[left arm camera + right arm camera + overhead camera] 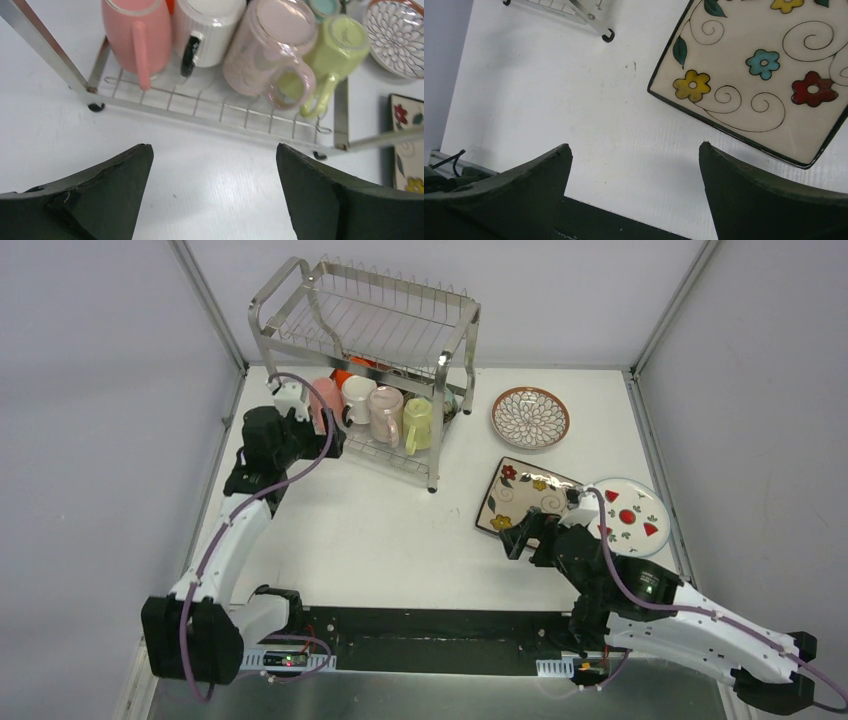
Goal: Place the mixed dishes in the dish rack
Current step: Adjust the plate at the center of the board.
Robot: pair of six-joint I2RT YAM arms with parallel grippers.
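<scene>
The steel dish rack point(375, 300) stands at the back. Its lower shelf holds a pink mug point(137, 35), a white mug point(207, 27), a pale pink mug point(265, 50) and a yellow-green mug point(337, 47), with orange and mint bowls partly hidden behind. My left gripper point(214, 160) is open and empty, just in front of the rack's left end. The square floral plate point(522, 496), the petal-pattern plate point(530, 417) and the red-marked plate point(630, 514) lie on the table. My right gripper point(634, 155) is open and empty, beside the floral plate's point(764, 75) near corner.
The rack's wire shelf point(215, 107) and its feet point(95, 106) sit close ahead of the left fingers. A rack foot point(608, 36) shows in the right wrist view. The black base strip point(440, 635) runs along the table's near edge.
</scene>
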